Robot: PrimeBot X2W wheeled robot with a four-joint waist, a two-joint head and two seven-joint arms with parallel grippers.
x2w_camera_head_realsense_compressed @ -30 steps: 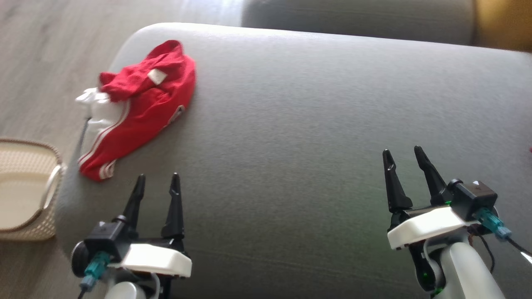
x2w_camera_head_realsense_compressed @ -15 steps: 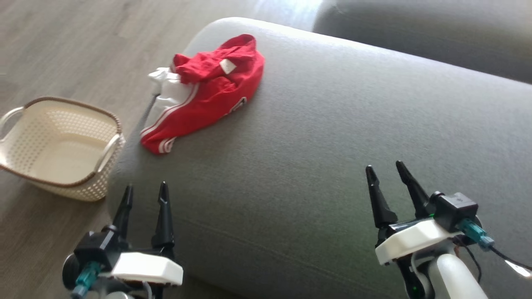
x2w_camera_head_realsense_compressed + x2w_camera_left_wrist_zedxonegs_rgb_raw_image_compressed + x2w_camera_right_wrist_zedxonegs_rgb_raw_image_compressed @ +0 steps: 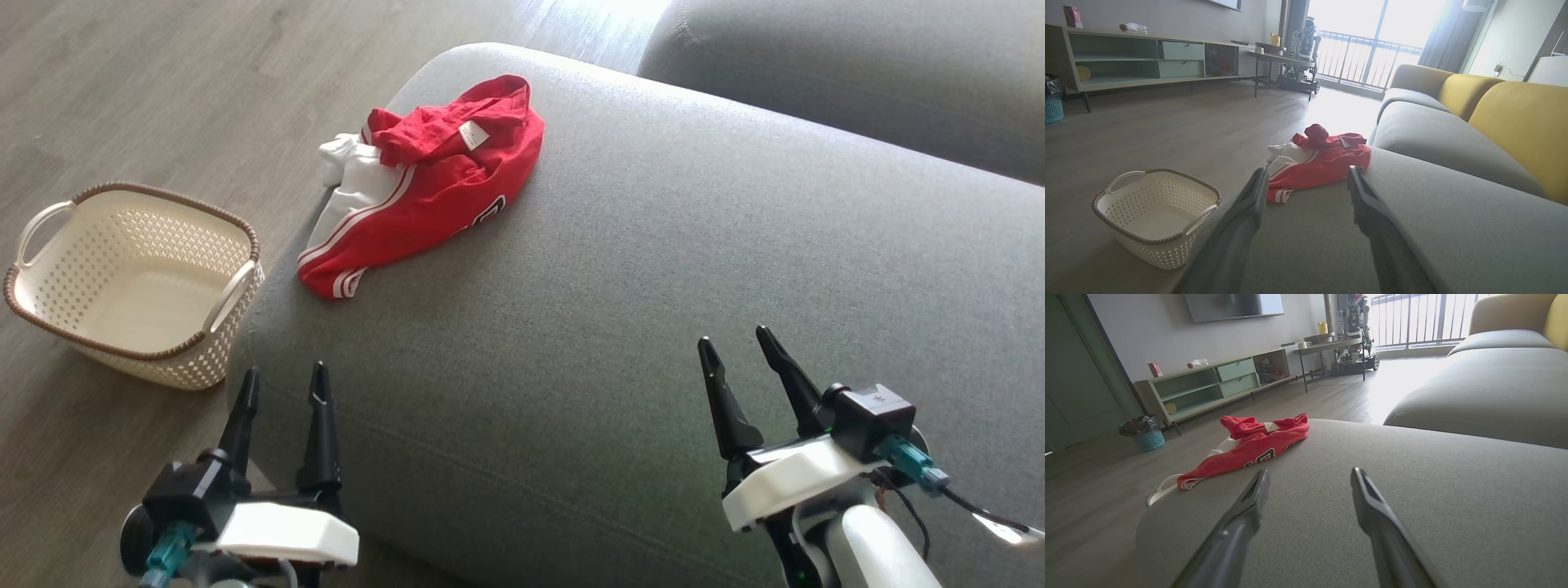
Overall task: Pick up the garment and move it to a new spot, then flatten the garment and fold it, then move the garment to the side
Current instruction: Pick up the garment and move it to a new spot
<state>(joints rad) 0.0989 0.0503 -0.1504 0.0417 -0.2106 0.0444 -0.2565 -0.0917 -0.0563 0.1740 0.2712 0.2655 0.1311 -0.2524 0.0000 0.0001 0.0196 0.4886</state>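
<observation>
At the near edge of a grey sofa seat (image 3: pixel 653 286), the left gripper (image 3: pixel 284 371) and right gripper (image 3: pixel 733 336) hover well apart, jaws spread wide and empty. Toward the seat's far left corner lies the garment (image 3: pixel 424 188), a crumpled red jersey with white stripes, spilling slightly over the rounded edge of the fine, matte woven upholstery. Beside the sofa, on grey wood-plank floor (image 3: pixel 163 82), stands a cream perforated basket (image 3: pixel 147 367) with a brown woven rim; yellow back cushions (image 3: pixel 1515 122), a pale green media unit (image 3: pixel 1139 61) and a bright railed window (image 3: pixel 1363 57) lie beyond.
</observation>
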